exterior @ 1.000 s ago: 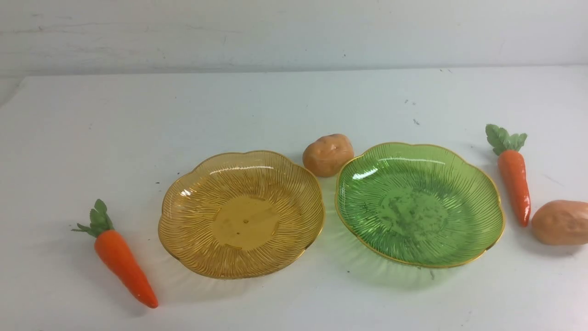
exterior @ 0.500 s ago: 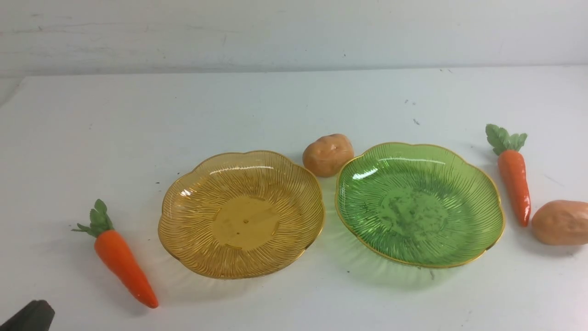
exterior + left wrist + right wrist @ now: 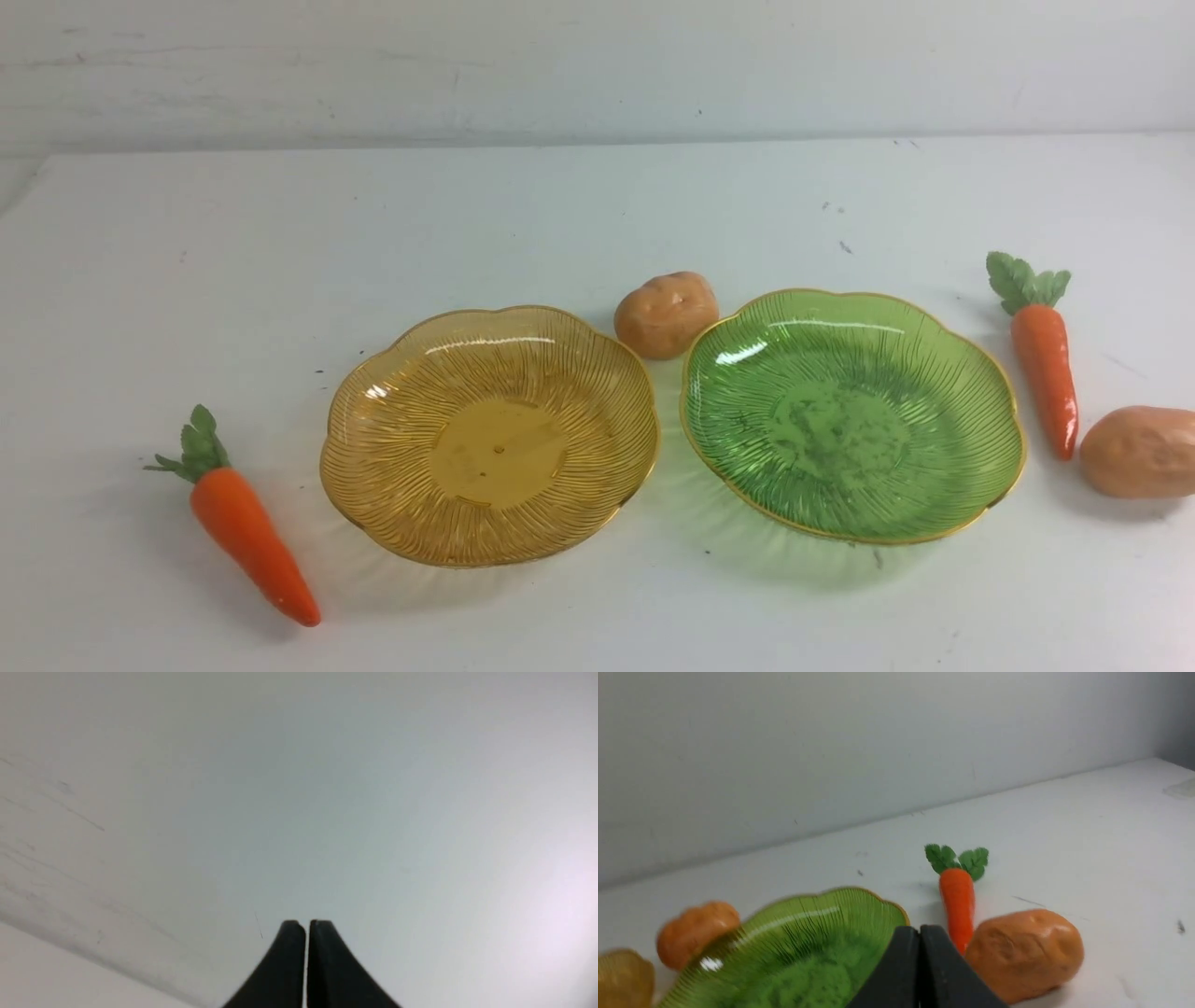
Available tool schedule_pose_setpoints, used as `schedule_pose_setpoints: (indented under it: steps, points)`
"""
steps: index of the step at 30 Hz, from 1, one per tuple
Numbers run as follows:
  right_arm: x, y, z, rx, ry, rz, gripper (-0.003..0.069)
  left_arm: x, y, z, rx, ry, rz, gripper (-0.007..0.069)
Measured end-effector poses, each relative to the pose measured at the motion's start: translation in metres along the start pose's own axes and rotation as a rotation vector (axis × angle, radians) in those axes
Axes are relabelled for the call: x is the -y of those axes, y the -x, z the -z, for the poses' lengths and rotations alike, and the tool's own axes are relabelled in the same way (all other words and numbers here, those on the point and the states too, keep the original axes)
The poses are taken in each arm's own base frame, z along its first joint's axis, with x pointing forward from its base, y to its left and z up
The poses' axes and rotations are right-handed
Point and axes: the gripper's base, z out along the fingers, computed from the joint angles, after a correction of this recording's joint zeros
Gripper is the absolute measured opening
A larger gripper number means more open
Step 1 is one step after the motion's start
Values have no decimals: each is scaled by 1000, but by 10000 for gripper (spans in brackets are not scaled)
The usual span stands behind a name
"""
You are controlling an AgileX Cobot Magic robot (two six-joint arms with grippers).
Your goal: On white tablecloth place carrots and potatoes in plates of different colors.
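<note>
On the white tablecloth (image 3: 560,215) an amber plate (image 3: 490,435) and a green plate (image 3: 851,414) lie side by side, both empty. One carrot (image 3: 245,527) lies left of the amber plate; a second carrot (image 3: 1041,348) lies right of the green plate. One potato (image 3: 666,314) sits behind the gap between the plates, another potato (image 3: 1141,451) at the right edge. Neither gripper shows in the front view. My left gripper (image 3: 307,924) is shut, empty, facing blank white. My right gripper (image 3: 920,928) is shut, empty, near the green plate (image 3: 803,942), carrot (image 3: 957,900) and potato (image 3: 1024,952).
A white wall (image 3: 597,65) rises behind the table's far edge. The second potato (image 3: 696,931) and a corner of the amber plate (image 3: 621,977) appear in the right wrist view. Small dark specks dot the cloth.
Half a second ago a dark part of the left arm showed at the front view's bottom left corner; it is out of that view now. The objects have not moved.
</note>
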Motion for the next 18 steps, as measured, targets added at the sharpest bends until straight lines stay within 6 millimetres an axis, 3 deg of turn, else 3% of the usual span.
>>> schedule_pose_setpoints:
  steps: [4, 7, 8, 12, 18]
  points:
    - [-1, 5, 0, 54, 12, -146, -15, 23, 9, -20, -254, 6, -69, -3]
    - [-1, 7, 0, 76, 15, -242, -15, 36, 4, -48, -631, 61, -150, -3]
    - [0, 7, 0, 78, 15, -255, -15, 34, -4, -60, -789, 106, -181, -3]
    - [0, 8, 0, 83, 15, -266, -15, 22, -20, -90, -1088, 220, -266, -3]
    - [-3, 4, 0, 2, 17, -270, -15, -4, -42, -134, -1295, 390, -355, -3]
